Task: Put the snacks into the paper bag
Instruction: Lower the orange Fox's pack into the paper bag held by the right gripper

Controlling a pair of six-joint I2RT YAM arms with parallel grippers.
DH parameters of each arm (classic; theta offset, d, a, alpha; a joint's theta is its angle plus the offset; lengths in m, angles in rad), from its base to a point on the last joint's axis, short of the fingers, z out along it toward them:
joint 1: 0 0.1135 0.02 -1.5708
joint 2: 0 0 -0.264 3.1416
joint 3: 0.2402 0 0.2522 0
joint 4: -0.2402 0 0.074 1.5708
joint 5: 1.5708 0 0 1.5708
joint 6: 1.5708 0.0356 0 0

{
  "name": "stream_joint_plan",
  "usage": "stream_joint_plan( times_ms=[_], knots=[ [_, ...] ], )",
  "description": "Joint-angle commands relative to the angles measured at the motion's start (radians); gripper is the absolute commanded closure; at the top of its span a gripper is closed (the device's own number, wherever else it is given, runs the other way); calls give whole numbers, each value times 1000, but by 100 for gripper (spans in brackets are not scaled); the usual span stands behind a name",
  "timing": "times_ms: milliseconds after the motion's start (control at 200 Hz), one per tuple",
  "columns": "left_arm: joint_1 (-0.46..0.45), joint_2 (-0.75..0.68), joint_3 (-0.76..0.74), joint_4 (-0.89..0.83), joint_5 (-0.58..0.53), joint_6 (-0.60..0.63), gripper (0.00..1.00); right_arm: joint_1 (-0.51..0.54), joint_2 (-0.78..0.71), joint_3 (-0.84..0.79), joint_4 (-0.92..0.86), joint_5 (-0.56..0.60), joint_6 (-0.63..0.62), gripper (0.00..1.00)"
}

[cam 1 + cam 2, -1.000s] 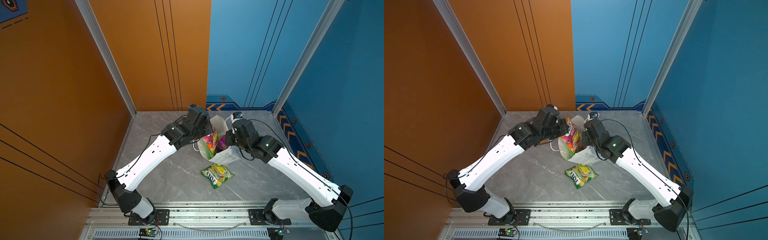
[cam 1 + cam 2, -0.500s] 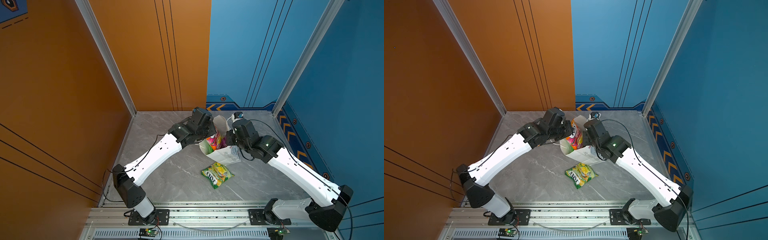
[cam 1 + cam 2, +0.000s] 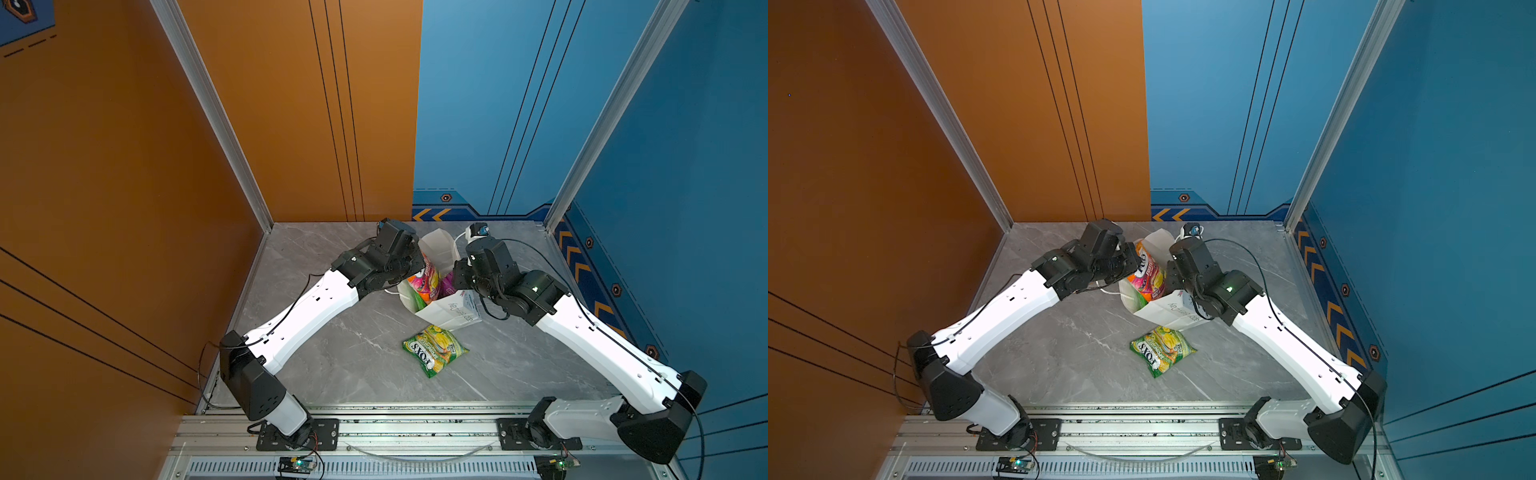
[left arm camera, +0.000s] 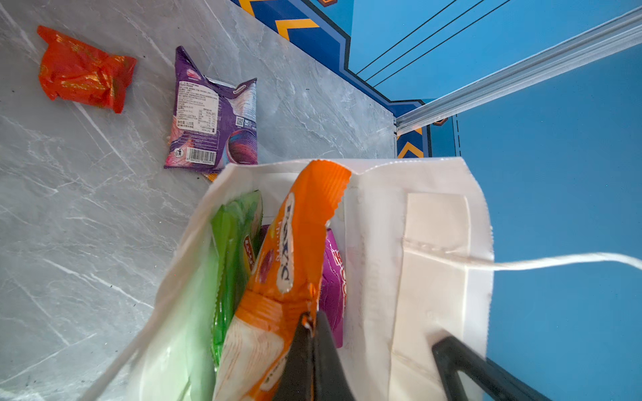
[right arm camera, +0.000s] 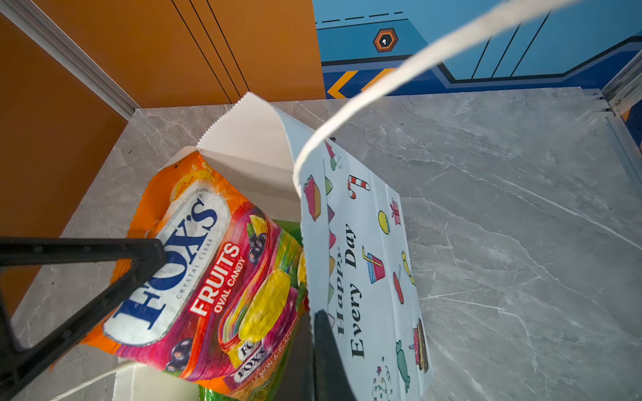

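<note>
Over on the left first: clenched tight, the left gripper (image 4: 310,324), pinching an edge of the orange FOX'S bag (image 4: 295,243). Partly down inside the paper bag (image 3: 451,309), long axis running near to far in both top views, crimped orange end poking up at the far rim toward the back wall, printed face showing in the right wrist view. Squeezed in alongside: a green packet (image 4: 236,236) on edge and a magenta packet (image 4: 333,274).

Mid-table now, between the two arms: standing on its base, mouth up and spread wide, "Happy Every Day" panel toward the front. Closed on the top rim of that printed panel, the right gripper (image 5: 319,317), with a white cord handle (image 5: 417,62) looping loose above.

Flat on the table just in front, outside the mouth: a green FOX'S bag (image 3: 434,351), long axis diagonal, lettered end toward the near left, other end toward the far right. Past the rim in the left wrist view, lying flat and apart: a purple packet (image 4: 212,118), back label up, and a crumpled red packet (image 4: 83,69).

Underneath, a grey marble-look tabletop (image 3: 332,353) with pale veins. Around it, orange wall panels (image 3: 124,166) at the left, blue wall (image 3: 665,166) at the right, chevron band (image 3: 432,215) along its foot, metal rail (image 3: 415,428) across the front.
</note>
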Motion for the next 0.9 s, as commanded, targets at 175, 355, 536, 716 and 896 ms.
stream_joint_plan(
  times_ms=[175,355,536,716,896],
  knots=[
    [-52,26,70,114,18,-33,100,3,-8,4,70,-7,24,100],
    [-45,76,86,144,15,-41,100,8,-5,5,71,-10,25,100],
    [-43,146,143,141,33,-41,100,13,-7,5,68,-9,25,100],
    [-44,217,196,133,56,-39,100,13,-8,7,65,-6,22,100],
    [-51,285,232,118,79,-36,100,10,-5,5,70,-6,23,100]
  ],
)
